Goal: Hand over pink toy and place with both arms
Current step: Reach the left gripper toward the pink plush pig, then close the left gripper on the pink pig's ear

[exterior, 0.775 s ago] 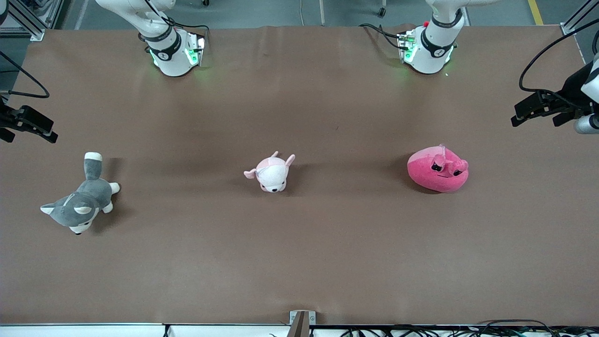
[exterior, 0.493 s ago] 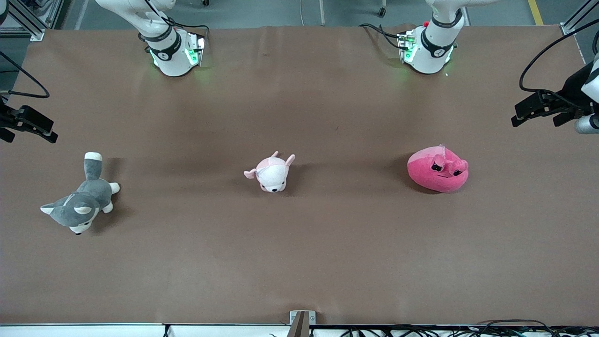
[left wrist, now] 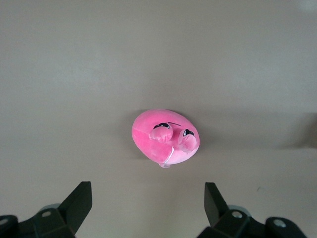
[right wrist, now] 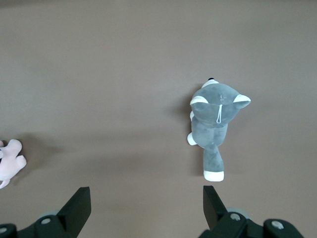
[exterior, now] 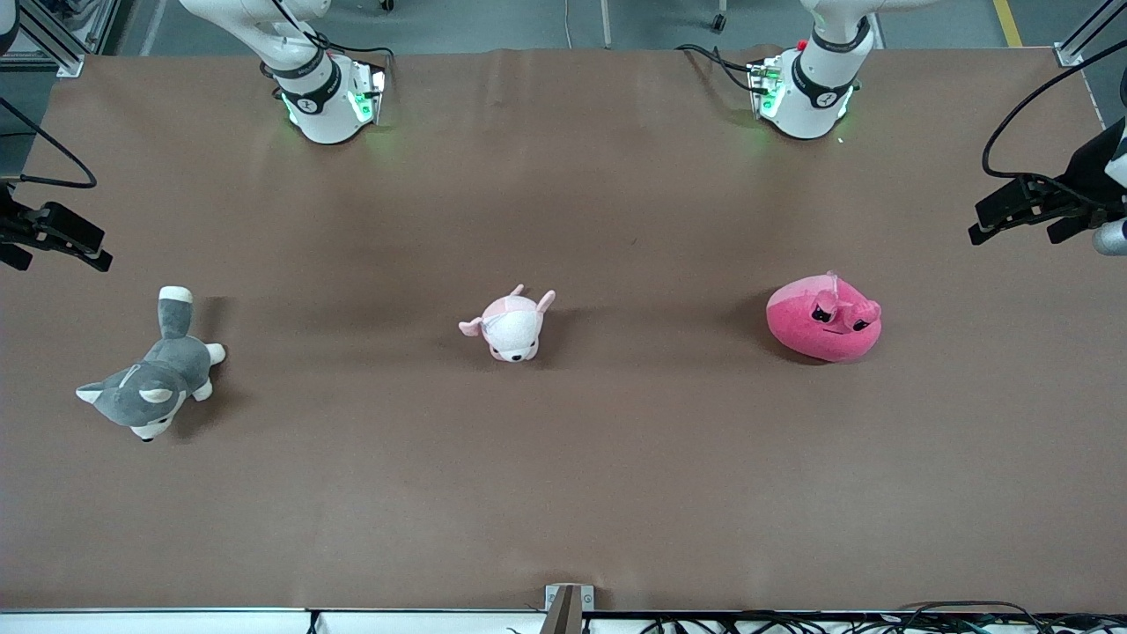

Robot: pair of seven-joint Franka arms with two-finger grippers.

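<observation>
Three plush toys lie in a loose row across the brown table (exterior: 563,458), and the pink toy (exterior: 823,319) is the one toward the left arm's end, resting on the cloth with its dark eyes and small ears turned toward the front camera. Nothing touches it. The left gripper (exterior: 1012,214) hangs up in the air over the table's edge at that same end, well apart from the toy; in the left wrist view its two black fingers (left wrist: 79,201) stand spread wide with only bare table between them, and the pink toy (left wrist: 165,136) shows past their tips. Near the middle of the table sits a smaller pale pink-and-white plush (exterior: 509,324), well apart from the pink toy. Toward the right arm's end lies a grey-and-white plush dog (exterior: 154,374), its tail pointing toward the robots' bases. The right gripper (exterior: 62,238) hangs over the table's edge at that end, and the right wrist view shows its fingers (right wrist: 79,203) likewise spread apart and holding nothing, with the grey dog (right wrist: 215,124) lying on the table past them.
</observation>
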